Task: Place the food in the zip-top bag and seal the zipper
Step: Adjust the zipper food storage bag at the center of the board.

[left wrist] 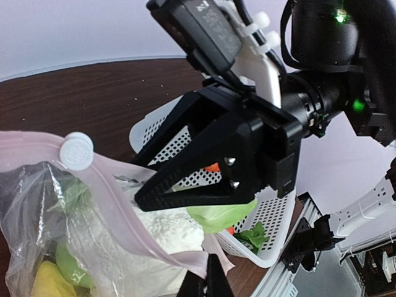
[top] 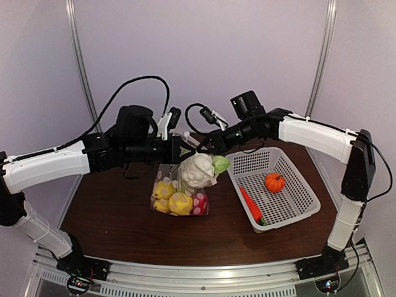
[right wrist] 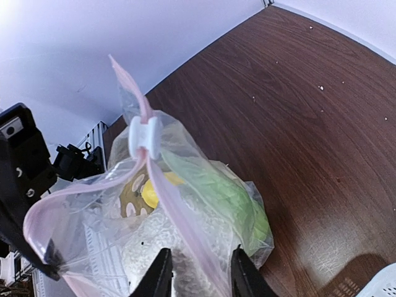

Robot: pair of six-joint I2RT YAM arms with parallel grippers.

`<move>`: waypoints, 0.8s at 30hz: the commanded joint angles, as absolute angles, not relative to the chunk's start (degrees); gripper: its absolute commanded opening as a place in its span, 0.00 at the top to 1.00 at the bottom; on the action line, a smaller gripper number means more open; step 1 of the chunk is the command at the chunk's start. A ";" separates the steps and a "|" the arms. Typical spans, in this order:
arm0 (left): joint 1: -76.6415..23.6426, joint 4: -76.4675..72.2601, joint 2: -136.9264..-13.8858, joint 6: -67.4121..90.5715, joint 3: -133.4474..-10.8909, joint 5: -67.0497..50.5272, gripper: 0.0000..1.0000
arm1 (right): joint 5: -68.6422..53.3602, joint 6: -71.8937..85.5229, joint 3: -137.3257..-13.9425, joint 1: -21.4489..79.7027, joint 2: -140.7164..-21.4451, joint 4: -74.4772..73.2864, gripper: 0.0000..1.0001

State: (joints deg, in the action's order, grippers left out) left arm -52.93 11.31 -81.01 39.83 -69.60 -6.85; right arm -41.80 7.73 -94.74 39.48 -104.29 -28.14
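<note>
The zip-top bag (top: 179, 197) hangs upright over the table with yellow lemons (top: 180, 203) inside. The white cauliflower (top: 197, 170) sits in its open mouth, its green leaf (top: 220, 164) sticking out. My left gripper (top: 179, 150) is shut on the bag's mouth edge, and its fingers pinch the pinkish zipper strip (left wrist: 124, 204) in the left wrist view. The white slider (right wrist: 144, 137) sits at the far end of the zipper. My right gripper (right wrist: 201, 273) is open, one finger on each side of the strip above the cauliflower (right wrist: 154, 247). It also shows in the top view (top: 205, 145).
A white perforated basket (top: 303, 197) stands right of the bag with the orange pumpkin (top: 275, 182) and the carrot (top: 250, 205) in it. The basket (left wrist: 272, 213) lies close behind the right gripper (left wrist: 139, 182) in the left wrist view. Enclosure walls stand behind.
</note>
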 commanded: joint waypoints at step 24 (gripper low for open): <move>-48.40 21.98 -88.43 35.92 -89.72 -3.13 1.00 | -30.98 -2.51 -119.57 36.87 -105.80 -49.34 1.00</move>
State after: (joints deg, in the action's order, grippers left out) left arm -46.35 22.50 -92.64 36.05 -82.74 -1.13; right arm -33.30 2.70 -112.38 37.95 -104.36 -43.53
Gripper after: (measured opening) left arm 0.014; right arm 0.004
